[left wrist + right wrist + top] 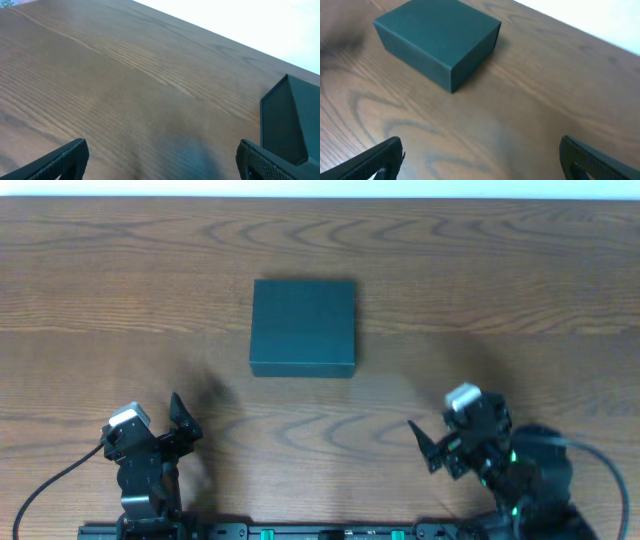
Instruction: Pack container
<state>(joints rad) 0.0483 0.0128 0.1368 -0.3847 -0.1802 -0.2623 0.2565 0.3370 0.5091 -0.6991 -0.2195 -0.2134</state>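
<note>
While the container (303,327) sat shut mid-table (100,280), nearer the far edge, both arms hung by the near edge. Left gripper (185,420) gaped wide and empty, and right gripper (424,446) did likewise.

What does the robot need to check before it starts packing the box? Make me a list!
1. Container sits flat on the table, in view: ok.
2. Lid open for packing: not ok, it is shut.
3. Left gripper open and empty: ok.
4. Right gripper open and empty: ok.
5. Both grippers apart from the container: ok.
6. Things to pack in view: not ok, none show.
</note>
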